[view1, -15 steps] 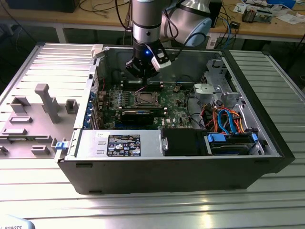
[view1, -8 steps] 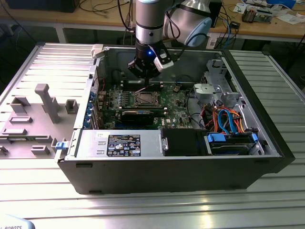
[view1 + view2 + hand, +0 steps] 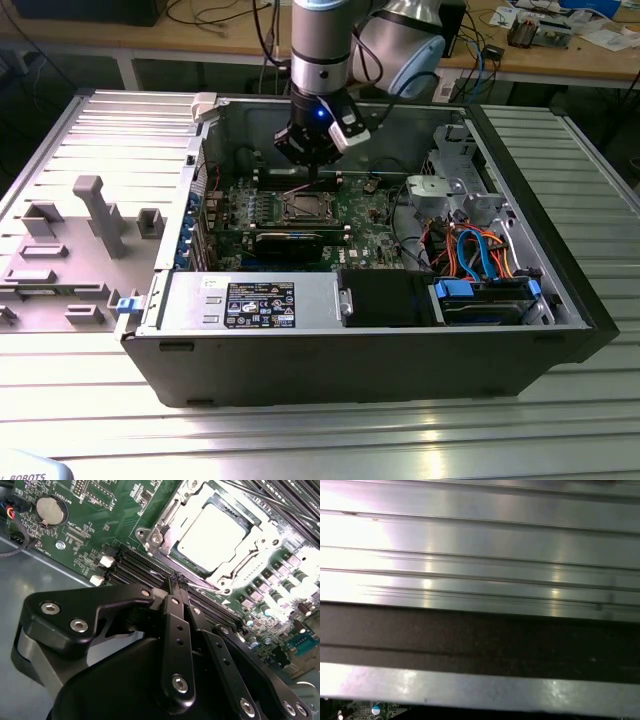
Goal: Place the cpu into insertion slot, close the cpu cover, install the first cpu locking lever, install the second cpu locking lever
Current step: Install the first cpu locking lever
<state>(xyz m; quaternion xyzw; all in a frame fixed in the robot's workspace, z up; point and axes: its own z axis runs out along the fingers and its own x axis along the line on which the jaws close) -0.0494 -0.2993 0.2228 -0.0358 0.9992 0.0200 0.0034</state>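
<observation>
Above the green motherboard (image 3: 350, 215) inside the open computer case (image 3: 520, 340), the gripper (image 3: 312, 175) hung with its fingers (image 3: 176, 625) pressed together on nothing, their tips just beside the insertion slot (image 3: 215, 535). The cpu (image 3: 212, 532) lay seated in that slot, and the cpu cover (image 3: 165, 530) lay flat around it, framing its silver top.
</observation>
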